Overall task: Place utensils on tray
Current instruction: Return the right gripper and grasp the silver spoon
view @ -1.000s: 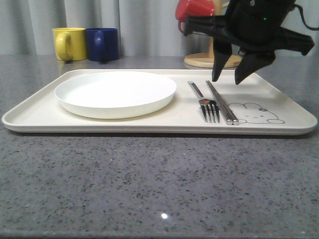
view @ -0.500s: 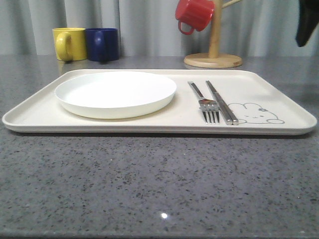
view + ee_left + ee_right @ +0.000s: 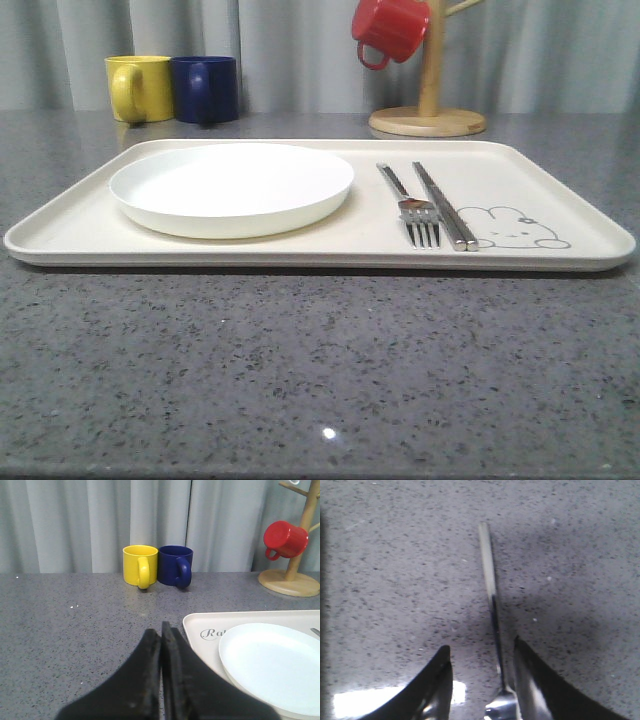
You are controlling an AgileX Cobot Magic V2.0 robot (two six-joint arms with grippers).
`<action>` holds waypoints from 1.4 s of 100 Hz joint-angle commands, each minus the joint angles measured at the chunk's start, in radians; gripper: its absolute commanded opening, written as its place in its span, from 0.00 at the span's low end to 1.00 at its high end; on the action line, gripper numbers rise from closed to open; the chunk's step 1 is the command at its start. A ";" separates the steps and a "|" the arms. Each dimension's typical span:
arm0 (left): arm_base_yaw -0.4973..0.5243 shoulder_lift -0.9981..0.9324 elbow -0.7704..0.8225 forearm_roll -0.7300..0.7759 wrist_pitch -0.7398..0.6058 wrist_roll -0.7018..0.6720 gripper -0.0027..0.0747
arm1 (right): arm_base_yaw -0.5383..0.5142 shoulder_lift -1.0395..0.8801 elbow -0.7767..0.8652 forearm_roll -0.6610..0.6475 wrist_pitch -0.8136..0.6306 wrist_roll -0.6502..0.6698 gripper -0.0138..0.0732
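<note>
Tray (image 3: pixel 560 195): cream, low-rimmed, lying flat on the grey speckled counter (image 3: pixel 300 370). A round white plate (image 3: pixel 232 187) sits on its left half. Just right of the plate lie the fork (image 3: pixel 412 205), tines toward the camera, and the pair of chopsticks (image 3: pixel 446 207), parallel to the fork and just beside it; whether they touch cannot be told. The chopsticks' near ends rest at the edge of the rabbit drawing (image 3: pixel 513 227). In the left wrist view the tray's script is cut off by the plate after "Ra".

Behind the tray: a yellow mug (image 3: pixel 139 88) and a blue mug (image 3: pixel 206 88) side by side, and a red mug (image 3: pixel 391 29) hung on a wooden stand (image 3: pixel 428 110), whose top is cropped.

Left gripper (image 3: pixel 161 632): fingers pressed together, nothing between them, poised over bare counter beside the tray's corner.

Right gripper (image 3: pixel 481 655): fingers spread apart, gripping nothing. The spoon (image 3: pixel 490 605) lies on the counter with its handle running out between them; the picture is blurred and the bowl is cropped at the frame edge. Contact between the spoon and the nearer finger cannot be judged.
</note>
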 commanded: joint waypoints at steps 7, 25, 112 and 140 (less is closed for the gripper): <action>0.003 0.006 -0.027 -0.008 -0.078 -0.006 0.01 | -0.051 0.010 -0.027 0.042 -0.030 -0.069 0.52; 0.003 0.006 -0.027 -0.008 -0.078 -0.006 0.01 | -0.062 0.072 -0.027 0.063 -0.035 -0.089 0.52; 0.003 0.006 -0.027 -0.008 -0.078 -0.006 0.01 | -0.062 0.188 -0.027 0.078 -0.058 -0.091 0.41; 0.003 0.006 -0.027 -0.008 -0.078 -0.006 0.01 | -0.062 0.186 -0.027 0.105 -0.058 -0.091 0.10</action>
